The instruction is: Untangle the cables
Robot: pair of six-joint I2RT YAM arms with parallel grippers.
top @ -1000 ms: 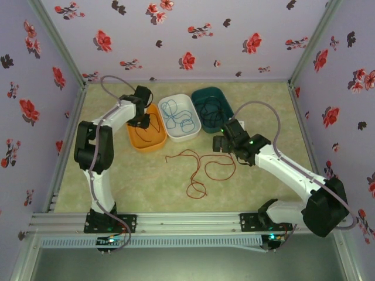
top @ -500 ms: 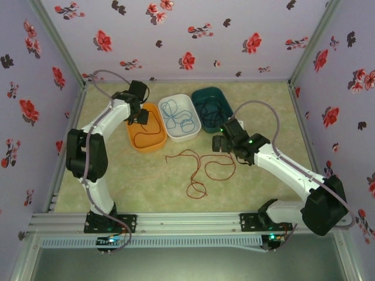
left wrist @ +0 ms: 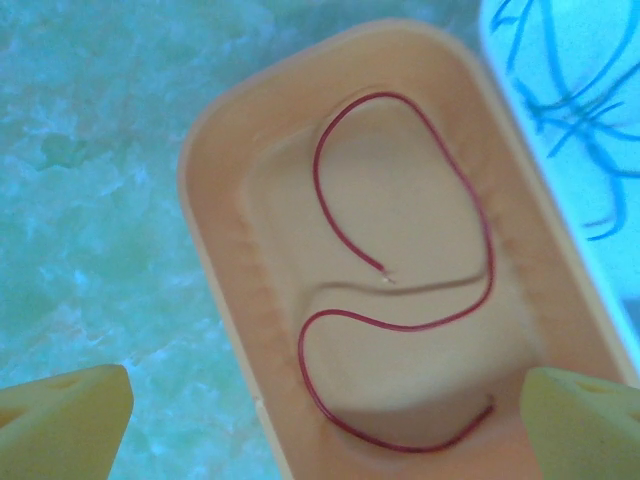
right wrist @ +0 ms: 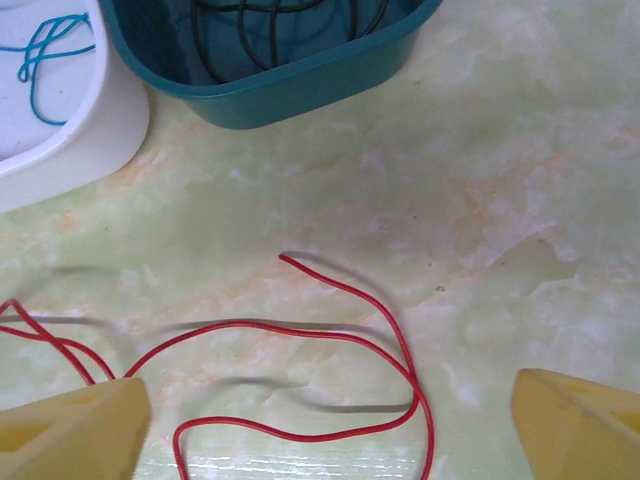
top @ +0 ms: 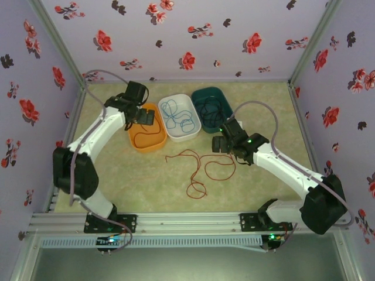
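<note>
Since the red cable (right wrist: 300,332) looks limp and light, pinch its free end; left gripper (left wrist: 325,385) and right gripper (right wrist: 330,390) gape empty.

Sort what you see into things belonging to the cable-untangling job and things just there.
Job: loose red cable on the table; second red cable in orange tray; blue cable in white tray; dark cable in teal tray.
Just there: grey arm hoses; floral walls; metal rail.
</note>
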